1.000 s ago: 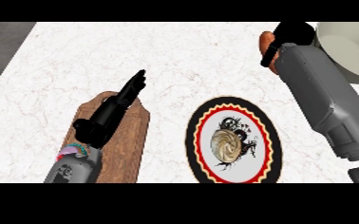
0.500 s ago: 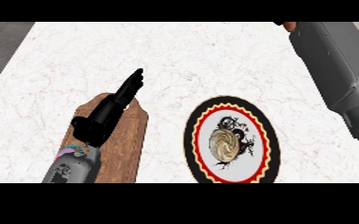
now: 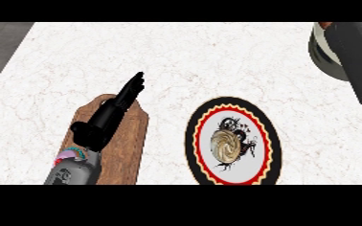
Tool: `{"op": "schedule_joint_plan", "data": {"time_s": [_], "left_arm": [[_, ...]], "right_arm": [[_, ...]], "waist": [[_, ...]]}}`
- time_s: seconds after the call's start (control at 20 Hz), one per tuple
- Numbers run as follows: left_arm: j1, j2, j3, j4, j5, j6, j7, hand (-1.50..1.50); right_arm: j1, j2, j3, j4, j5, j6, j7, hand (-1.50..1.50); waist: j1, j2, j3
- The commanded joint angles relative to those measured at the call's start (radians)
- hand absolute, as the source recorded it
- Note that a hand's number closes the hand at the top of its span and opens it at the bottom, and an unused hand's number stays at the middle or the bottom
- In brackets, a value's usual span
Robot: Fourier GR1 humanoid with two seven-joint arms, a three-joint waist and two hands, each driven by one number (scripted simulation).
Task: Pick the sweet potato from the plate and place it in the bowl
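- White marble worktop, seen from above; a round patterned plate sits near its front edge with nothing on it.
- Left hand, fingers straight and relaxed, rests over a wooden board at the front left corner.
- Grey right forearm fills the far right corner. The right hand is out of view, so its grip cannot be told.
- A reddish sliver beside that forearm may be the sweet potato. Part of the bowl's rim can be made out.
- Advice: bring the load low over the bowl's middle before letting go, then lift straight up.
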State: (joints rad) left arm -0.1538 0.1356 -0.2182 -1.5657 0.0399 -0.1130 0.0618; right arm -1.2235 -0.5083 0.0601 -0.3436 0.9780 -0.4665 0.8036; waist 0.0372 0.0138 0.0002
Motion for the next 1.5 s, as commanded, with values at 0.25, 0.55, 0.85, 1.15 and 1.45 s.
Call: {"op": "schedule_joint_plan", "data": {"time_s": [0.25, 0.55, 0.85, 1.15, 1.45], "left_arm": [[-0.005, -0.013, 0.002, 0.005, -0.011, -0.005, -0.012, 0.00], [-0.010, -0.018, 0.000, -0.033, -0.004, -0.004, 0.032, 0.00], [0.004, -0.032, -0.006, -0.005, -0.032, 0.012, -0.010, 0.00], [-0.011, 0.005, 0.019, -0.039, -0.009, -0.028, 0.029, 0.00], [-0.004, -0.017, 0.024, 0.040, -0.007, -0.032, -0.031, 0.00]], "right_arm": [[0.030, -0.160, 0.005, 0.137, 0.077, -0.075, -0.095, 1.50], [0.092, -0.144, -0.136, 0.220, -0.085, 0.091, -0.166, 1.50], [0.166, -0.183, -0.272, 0.189, -0.229, 0.115, -0.412, -1.50], [0.151, -0.201, -0.303, 0.161, -0.243, -0.012, -0.449, -1.50], [0.184, -0.219, -0.412, 0.111, -0.333, -0.233, -0.482, -1.50]], "waist": [[0.009, 0.006, 0.001], [0.008, 0.005, 0.003], [0.003, 0.007, 0.004], [0.021, 0.010, 0.004], [0.004, 0.011, 0.003]]}}
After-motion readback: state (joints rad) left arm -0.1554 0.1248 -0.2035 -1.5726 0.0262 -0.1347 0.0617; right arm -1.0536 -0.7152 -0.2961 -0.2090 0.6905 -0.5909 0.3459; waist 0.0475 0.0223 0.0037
